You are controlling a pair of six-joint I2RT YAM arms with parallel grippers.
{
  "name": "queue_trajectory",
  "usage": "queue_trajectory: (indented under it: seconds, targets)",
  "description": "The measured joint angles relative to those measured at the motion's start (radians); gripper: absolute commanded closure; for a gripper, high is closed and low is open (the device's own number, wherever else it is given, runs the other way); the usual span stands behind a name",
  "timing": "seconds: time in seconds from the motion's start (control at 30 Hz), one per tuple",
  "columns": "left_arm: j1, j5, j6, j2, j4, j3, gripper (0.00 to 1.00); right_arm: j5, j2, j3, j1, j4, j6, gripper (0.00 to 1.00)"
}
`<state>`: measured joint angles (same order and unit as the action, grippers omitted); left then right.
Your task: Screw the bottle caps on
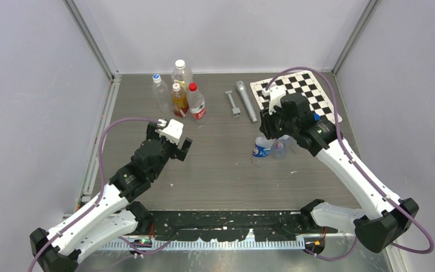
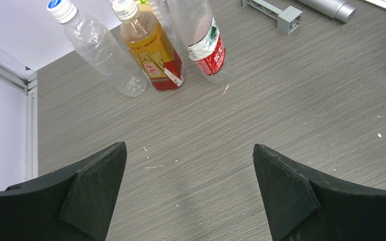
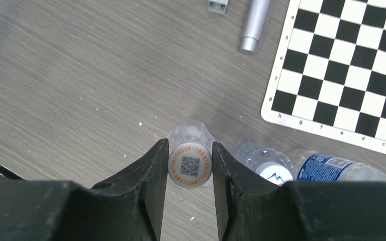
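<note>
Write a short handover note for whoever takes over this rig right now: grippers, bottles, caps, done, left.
Left gripper: open, empty.
Right gripper: shut on a white cap atop an upright clear bottle.
Neighbouring bottle beside it wears a white cap; blue-capped bottle stands at the back.
Done: all three caps sit on bottles.
Left: probably tighten the gripped cap; tightness of the others cannot be judged.

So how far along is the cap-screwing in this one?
Looks done: the blue-capped bottle stands at the back with its cap on. In hand: the right gripper is shut on a white cap sitting on a clear bottle; how tight it is, I cannot tell. The neighbouring bottle also shows a white cap. The left gripper hangs open and empty. Left: finish this cap, perhaps check the neighbour's.
</note>
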<state>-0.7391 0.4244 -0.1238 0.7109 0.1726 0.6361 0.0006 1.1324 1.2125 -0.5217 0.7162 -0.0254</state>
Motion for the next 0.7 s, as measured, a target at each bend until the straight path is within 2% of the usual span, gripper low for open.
queue_trajectory:
  seconds: [0.5,0.57,0.7]
  targets:
    - [0.0,0.027,-0.016,-0.007,-0.005,-0.005,0.0,0.005,-0.069,-0.138,-0.034,-0.132,-0.027,0.85]
    - [0.0,0.027,-0.016,-0.01,-0.007,-0.005,0.0,0.002,-0.087,-0.153,-0.037,-0.139,-0.026,0.8]
    - [0.0,0.026,-0.016,-0.013,-0.011,-0.008,0.0,-0.007,-0.114,-0.17,-0.04,-0.139,-0.023,0.66]
